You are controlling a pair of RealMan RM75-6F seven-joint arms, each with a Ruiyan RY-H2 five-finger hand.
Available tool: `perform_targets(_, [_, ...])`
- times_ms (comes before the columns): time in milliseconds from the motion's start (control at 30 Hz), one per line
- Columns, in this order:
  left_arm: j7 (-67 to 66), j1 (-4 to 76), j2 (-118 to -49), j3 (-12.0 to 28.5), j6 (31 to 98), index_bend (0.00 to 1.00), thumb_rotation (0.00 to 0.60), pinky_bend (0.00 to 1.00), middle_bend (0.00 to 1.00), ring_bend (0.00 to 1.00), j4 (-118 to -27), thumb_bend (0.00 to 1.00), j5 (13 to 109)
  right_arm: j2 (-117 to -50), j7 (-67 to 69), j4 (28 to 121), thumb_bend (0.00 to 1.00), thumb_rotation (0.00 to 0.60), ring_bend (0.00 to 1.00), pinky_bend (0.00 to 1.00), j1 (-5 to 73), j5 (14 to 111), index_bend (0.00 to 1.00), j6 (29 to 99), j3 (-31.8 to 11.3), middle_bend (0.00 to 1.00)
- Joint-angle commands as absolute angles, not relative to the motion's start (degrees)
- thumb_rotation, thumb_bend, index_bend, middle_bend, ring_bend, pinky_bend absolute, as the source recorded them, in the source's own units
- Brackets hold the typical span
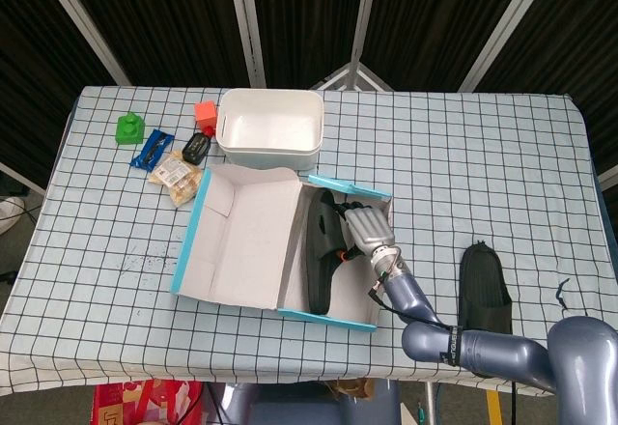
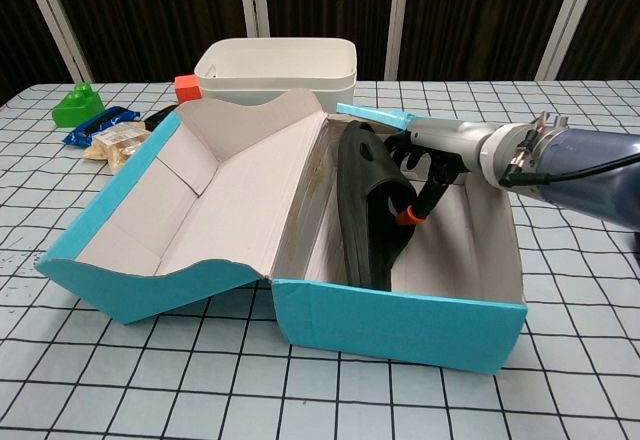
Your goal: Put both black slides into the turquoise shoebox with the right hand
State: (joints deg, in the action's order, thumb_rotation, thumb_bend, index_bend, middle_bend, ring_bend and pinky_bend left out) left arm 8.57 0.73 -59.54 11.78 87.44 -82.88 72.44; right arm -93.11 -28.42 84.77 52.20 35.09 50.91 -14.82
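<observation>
Currently right hand point(image 1: 365, 228) grips first black slide point(image 1: 323, 256) inside turquoise shoebox point(image 1: 324, 313); second slide point(image 1: 485, 293) lies at four o'clock, long axis twelve-to-six.

On the checked table point(image 1: 463, 164) the turquoise shoebox point(image 1: 280, 241) lies open, its lid folded out flat to the left. One black slide point(image 1: 322, 251) stands on its edge inside the box, against the left wall. The right hand point(image 1: 367, 230) reaches into the box and its fingers touch that slide. The second slide point(image 1: 484, 293) lies flat on the table, well apart to the right. Behind the box sits a white tub point(image 1: 269, 125), with a red block point(image 1: 205, 112), a green toy point(image 1: 127, 128), a blue packet point(image 1: 153, 148) and a snack bag point(image 1: 178, 175) to the left.
</observation>
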Motion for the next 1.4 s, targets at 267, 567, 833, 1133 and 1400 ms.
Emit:
perform_targets(267, [8.6,0.7,-59.5,11.8,87.4,0.02,0.600,0.00,0.00,0.00,-83.0,0.36,72.4,-91.3,-28.5,87.1,0.19,0.600,0.18,0.28,52.9,33.1,0.21,51.9,-15.1,0.23])
perform_targets(567, [8.8,0.7,-59.4,11.7,87.4,0.02,0.600,0.00,0.00,0.00,-83.1,0.36,72.5,-89.6,-28.6,89.1,0.19,0.600,0.18,0.28,53.0,32.0,0.21,52.8,-14.6,0.23])
perform_targets(833, [9.2,0.6,-59.3,11.8,87.4,0.02,0.600,0.00,0.00,0.00,-83.1,0.36,72.5,-87.2,-29.6,92.8,0.19,0.600,0.18,0.28,53.2,31.1,0.21,54.8,-14.5,0.23])
perform_targets(1133, [10.2,0.3,-58.9,11.7,87.9,0.02,0.600,0.00,0.00,0.00,-83.3,0.36,72.9,-83.7,-32.1,98.3,0.19,0.600,0.18,0.28,53.8,28.4,0.21,57.5,-14.3,0.23])
perform_targets(1400, [10.0,0.2,-58.8,11.6,88.3,0.02,0.600,0.00,0.00,0.00,-83.3,0.36,73.2,-77.2,-33.4,107.0,0.19,0.600,0.18,0.28,53.6,27.4,0.21,60.9,-15.2,0.23])
